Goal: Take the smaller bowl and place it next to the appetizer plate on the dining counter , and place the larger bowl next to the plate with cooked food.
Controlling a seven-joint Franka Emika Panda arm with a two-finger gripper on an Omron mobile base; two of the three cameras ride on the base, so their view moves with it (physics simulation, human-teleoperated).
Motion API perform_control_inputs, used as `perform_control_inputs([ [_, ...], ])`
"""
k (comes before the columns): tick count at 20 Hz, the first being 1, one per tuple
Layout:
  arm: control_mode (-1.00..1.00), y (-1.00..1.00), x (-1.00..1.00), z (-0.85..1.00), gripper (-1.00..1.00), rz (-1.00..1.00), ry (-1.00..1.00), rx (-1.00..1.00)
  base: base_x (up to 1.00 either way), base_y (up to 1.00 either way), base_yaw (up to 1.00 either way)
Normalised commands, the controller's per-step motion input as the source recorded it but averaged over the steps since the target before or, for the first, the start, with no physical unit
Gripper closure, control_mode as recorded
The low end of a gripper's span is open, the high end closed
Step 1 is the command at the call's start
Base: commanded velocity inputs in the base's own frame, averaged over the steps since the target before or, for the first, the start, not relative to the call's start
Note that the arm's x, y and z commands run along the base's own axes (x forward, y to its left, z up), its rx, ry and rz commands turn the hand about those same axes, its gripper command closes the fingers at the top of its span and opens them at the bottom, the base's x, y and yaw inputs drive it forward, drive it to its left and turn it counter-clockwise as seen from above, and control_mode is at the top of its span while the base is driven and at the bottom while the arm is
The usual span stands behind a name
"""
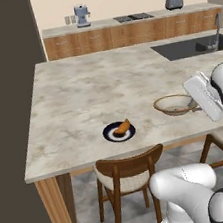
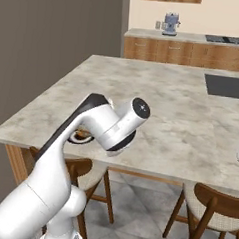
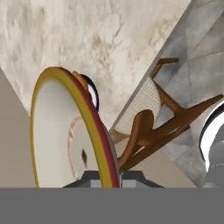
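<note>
Two fingers: the gripper (image 3: 109, 177) is clamped narrow on the rim of the smaller bowl (image 1: 174, 104), one finger inside, one outside.
Bowl position: carried level above the dining counter (image 1: 81, 95), near its front edge, to the right of the appetizer plate (image 1: 119, 131).
Plate: small, dark, sits close to the front edge above a wooden chair (image 1: 127, 178); an orange-brown food piece rests on it.
Handling: the bowl looks rigid, light and shallow, likely glazed and slippery, and breakable if dropped.
Hold: a rim pinch suits it; I judge a thin edge may pivot, so keep it level.
Hand view: the bowl's rim (image 3: 94, 127) is seen obliquely, as a wide oval.
</note>
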Motion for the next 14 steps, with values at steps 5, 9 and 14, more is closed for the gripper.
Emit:
perform_control_inputs([
  [5, -1.00, 0.00, 0.18, -0.47, 1.00, 0.00, -0.01, -0.04, 0.00, 0.00, 0.00],
  [9, -1.00, 0.00, 0.26, -0.67, 1.00, -0.01, -0.02, -0.08, 0.00, 0.00, 0.00],
  [14, -1.00, 0.00, 0.50, -0.49, 1.00, 0.00, 0.00, 0.00, 0.00, 0.00, 0.00],
])
